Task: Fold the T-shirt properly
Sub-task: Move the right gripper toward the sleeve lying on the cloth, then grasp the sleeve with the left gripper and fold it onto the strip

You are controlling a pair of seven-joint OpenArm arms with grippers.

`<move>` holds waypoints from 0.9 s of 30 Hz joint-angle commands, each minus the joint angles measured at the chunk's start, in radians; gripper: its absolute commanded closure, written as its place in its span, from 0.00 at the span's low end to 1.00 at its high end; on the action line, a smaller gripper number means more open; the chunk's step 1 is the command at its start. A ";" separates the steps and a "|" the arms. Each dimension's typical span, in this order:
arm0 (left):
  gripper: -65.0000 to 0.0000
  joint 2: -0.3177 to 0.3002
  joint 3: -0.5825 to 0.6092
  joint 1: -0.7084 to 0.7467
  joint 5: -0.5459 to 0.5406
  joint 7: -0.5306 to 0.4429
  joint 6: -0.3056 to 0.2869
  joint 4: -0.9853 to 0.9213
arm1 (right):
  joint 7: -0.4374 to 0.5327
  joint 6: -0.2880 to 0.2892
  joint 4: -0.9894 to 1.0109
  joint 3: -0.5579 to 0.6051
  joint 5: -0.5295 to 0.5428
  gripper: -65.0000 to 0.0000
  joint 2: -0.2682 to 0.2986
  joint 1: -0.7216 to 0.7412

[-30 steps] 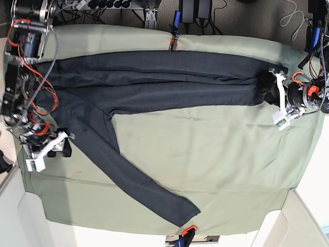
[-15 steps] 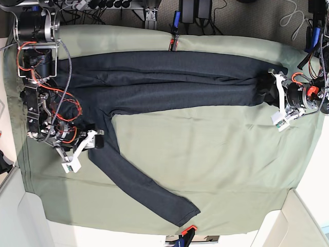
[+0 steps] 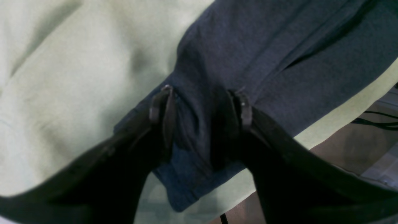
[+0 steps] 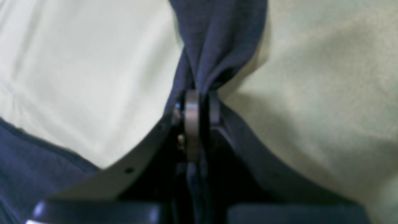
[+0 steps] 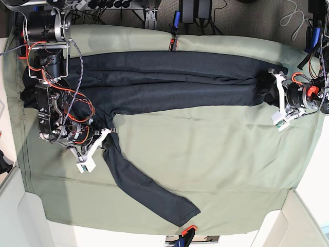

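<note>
The dark T-shirt [image 5: 164,77] lies as a long band across the far side of the sage-green cloth [image 5: 221,154]. One long sleeve [image 5: 149,188] runs diagonally toward the near edge. My right gripper [image 5: 106,137] is shut on the sleeve near the shoulder; the right wrist view shows navy fabric [image 4: 217,37] pinched between its closed fingers [image 4: 192,124]. My left gripper [image 5: 271,85] sits on the shirt's right end. In the left wrist view its jaws stand a little apart around a thick bunch of fabric [image 3: 199,130], and the hem hangs below.
A blue-and-red clamp [image 5: 174,37] grips the cloth at the far edge and another [image 5: 187,232] at the near edge. Cables and power gear lie beyond the far edge. White panels stand at the near corners.
My right arm has moved from the table's left edge rightward onto the sleeve and closed on it; the sleeve's upper part is now bunched narrower. The left arm has not moved.
</note>
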State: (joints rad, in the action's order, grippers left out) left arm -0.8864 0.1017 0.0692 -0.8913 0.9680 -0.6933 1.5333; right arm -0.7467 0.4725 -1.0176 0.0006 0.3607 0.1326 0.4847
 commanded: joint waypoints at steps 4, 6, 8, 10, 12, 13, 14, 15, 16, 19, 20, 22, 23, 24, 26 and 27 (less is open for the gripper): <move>0.55 -0.026 -0.012 -0.019 -0.039 -0.013 -0.005 0.026 | -0.082 0.060 -0.174 -0.002 0.134 1.00 0.003 -0.011; 0.55 -0.026 -0.012 -0.019 -0.040 -0.013 -0.005 0.059 | -0.143 0.075 -0.303 -0.002 0.201 1.00 0.003 -0.066; 0.55 -0.026 -0.012 -0.019 -0.040 -0.013 -0.005 0.103 | -0.218 0.082 -0.415 0.007 0.266 1.00 0.005 -0.126; 0.55 -0.026 -0.012 -0.019 -0.040 -0.006 -0.005 0.143 | -0.239 0.086 -0.497 0.020 0.327 1.00 0.010 -0.205; 0.55 -0.026 -0.012 -0.019 -0.048 -0.006 -0.005 0.166 | -0.238 0.103 -0.574 0.037 0.340 1.00 0.011 -0.296; 0.55 -0.026 -0.012 -0.019 -0.060 -0.006 -0.005 0.175 | -0.238 0.104 -0.613 0.043 0.340 1.00 0.011 -0.343; 0.55 -0.024 -0.012 -0.019 -0.069 -0.006 -0.005 0.183 | -0.238 0.104 -0.653 0.047 0.340 1.00 0.011 -0.389; 0.55 -0.022 -0.012 -0.019 -0.076 -0.006 -0.005 0.193 | -0.238 0.104 -0.691 0.048 0.341 1.00 0.013 -0.435; 0.55 -0.017 -0.012 -0.020 -0.078 -0.008 -0.005 0.202 | -0.238 0.106 -0.728 0.048 0.345 1.00 0.017 -0.476; 0.55 0.021 -0.012 -0.031 -0.078 -0.014 -0.005 0.210 | -0.239 0.111 -0.808 0.048 0.352 1.00 0.022 -0.568; 0.55 0.039 -0.012 -0.036 -0.077 -0.014 -0.005 0.210 | -0.239 0.111 -0.814 0.048 0.346 1.00 0.021 -0.585; 0.55 0.077 -0.012 -0.045 -0.077 -0.024 -0.005 0.207 | -0.238 0.108 -0.813 0.048 0.329 1.00 0.019 -0.605; 0.55 0.102 -0.012 -0.053 -0.077 -0.026 -0.005 0.201 | -0.238 0.107 -0.813 0.048 0.327 0.88 0.018 -0.609; 0.55 0.127 -0.012 -0.065 -0.074 -0.029 -0.005 0.194 | -0.238 0.108 -0.813 0.047 0.324 0.72 0.019 -0.610; 0.53 0.187 -0.012 -0.101 -0.061 -0.040 -0.005 0.166 | -0.237 0.108 -0.813 0.045 0.286 0.49 0.016 -0.609; 0.49 0.217 -0.012 -0.125 -0.049 -0.056 -0.005 0.142 | -0.237 0.108 -0.813 0.042 0.270 0.46 0.016 -0.608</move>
State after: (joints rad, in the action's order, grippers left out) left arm -0.6483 0.0994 -0.0349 -0.9241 0.9363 -0.6922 1.6630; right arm -1.0039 0.5762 -1.8137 0.0479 0.6117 0.1467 -0.1337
